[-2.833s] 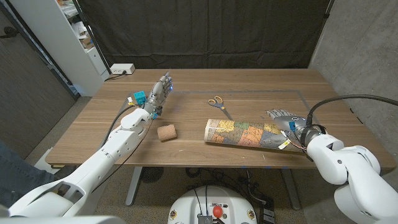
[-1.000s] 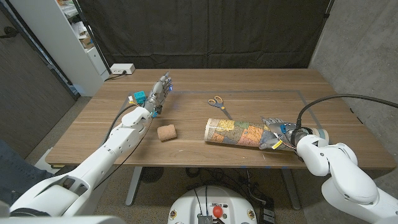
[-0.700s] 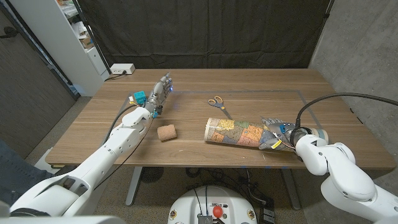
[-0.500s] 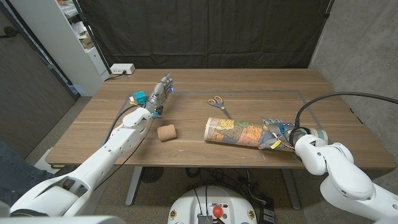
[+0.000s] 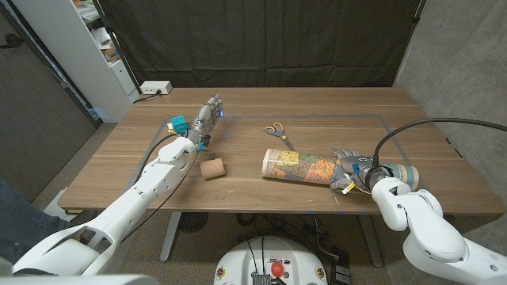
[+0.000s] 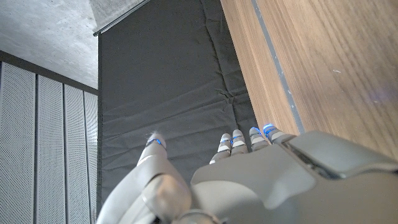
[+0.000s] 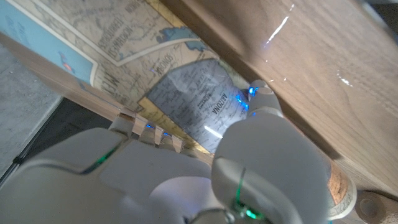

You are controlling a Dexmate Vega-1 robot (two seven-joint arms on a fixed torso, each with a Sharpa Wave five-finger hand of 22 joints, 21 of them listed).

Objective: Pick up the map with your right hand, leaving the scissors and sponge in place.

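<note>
The rolled map (image 5: 301,166) lies on its side on the wooden table (image 5: 333,107), right of centre. My right hand (image 5: 348,169) lies open over it near its right end; the map still rests on the wood. In the right wrist view the fingers (image 7: 146,127) lie against the map (image 7: 174,68) and the thumb is at its near side. Yellow-handled scissors (image 5: 275,129) lie just behind the map's left end. A brown sponge (image 5: 212,168) sits left of the map. My left hand (image 5: 206,119) stands at the back left with fingers apart, holding nothing, and its back (image 6: 261,180) fills the lower part of the left wrist view.
A white power strip (image 5: 155,87) lies at the table's back left corner, with a white shelf (image 5: 95,47) beyond it. A black curtain hangs behind the table. Thin blue tape (image 5: 384,120) marks a rectangle on the wood. A person's leg (image 5: 16,210) shows at the left edge.
My right hand slid left along the map and came down onto it, still open, and the forearm swung in closer. The map, scissors and sponge stayed put, and the left hand barely moved.
</note>
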